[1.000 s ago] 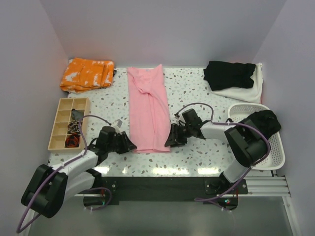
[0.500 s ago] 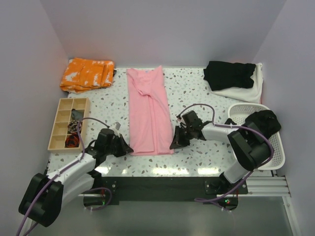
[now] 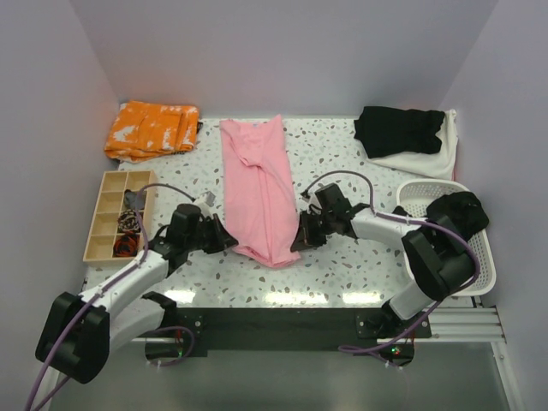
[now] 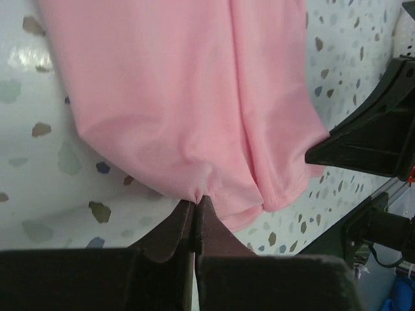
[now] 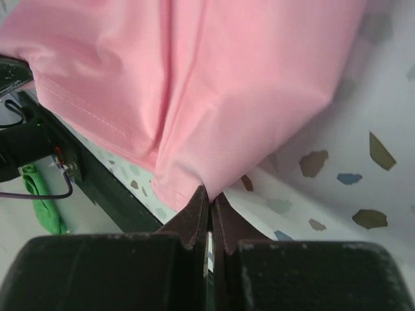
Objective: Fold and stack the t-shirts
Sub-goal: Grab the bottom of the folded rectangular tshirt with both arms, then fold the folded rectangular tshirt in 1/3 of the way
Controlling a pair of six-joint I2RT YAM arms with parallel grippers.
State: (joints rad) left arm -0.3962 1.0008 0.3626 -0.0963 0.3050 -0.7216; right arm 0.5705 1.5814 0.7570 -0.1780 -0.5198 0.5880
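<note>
The pink t-shirt point(image 3: 255, 184) lies as a long narrow strip down the middle of the surface point(image 3: 338, 158), its far end close to the back edge and its near hem just short of the front edge. The left fingers point(image 4: 188, 217) are pressed together on the hem's left corner, fabric puckering at their tips. The right fingers point(image 5: 201, 207) are likewise clamped on the right corner, a fold of cloth caught between them. Seen from above, the hem sags to a rounded point between the two pinched corners.

Bare speckled surface flanks the strip on both sides. To the left it runs as far as a wooden compartment tray point(image 3: 110, 224) by the left edge, with an orange cloth point(image 3: 152, 128) in the far left corner. To the right it runs to a white basket point(image 3: 479, 265) at the right edge, which holds a dark cloth point(image 3: 467, 212). A black t-shirt point(image 3: 401, 128) sits on an off-white t-shirt point(image 3: 428, 161) in the far right corner, well apart from both arms.
</note>
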